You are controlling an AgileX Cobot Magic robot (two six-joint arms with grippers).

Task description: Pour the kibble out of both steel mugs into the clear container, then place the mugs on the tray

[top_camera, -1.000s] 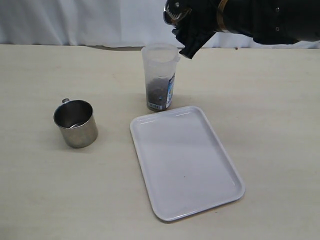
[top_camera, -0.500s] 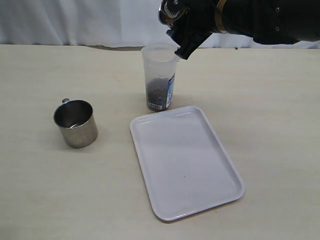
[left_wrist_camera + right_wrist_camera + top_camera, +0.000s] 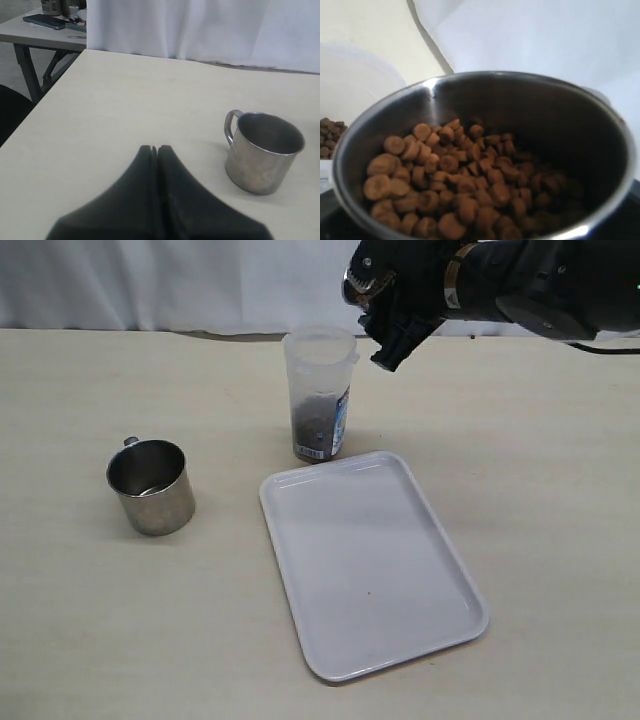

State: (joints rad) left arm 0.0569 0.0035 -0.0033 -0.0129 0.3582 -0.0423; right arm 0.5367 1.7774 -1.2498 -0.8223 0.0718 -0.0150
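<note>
One steel mug, heaped with brown kibble, hangs tilted in the air, and my right gripper is shut on it, just right of the clear container's rim. The clear container stands upright behind the tray, with kibble in its lower part; its rim and contents also show at the edge of the right wrist view. The second steel mug stands upright on the table at the left and looks empty. My left gripper is shut on nothing, a little short of that mug. The white tray is bare.
White curtain runs along the table's far edge. In the left wrist view a second table with a phone on it stands beyond the table's side edge.
My right gripper, holding the mug, first leaned left over the container's rim, then shifted right and slightly down, off to the rim's right side. The other mug and the tray have not moved.
</note>
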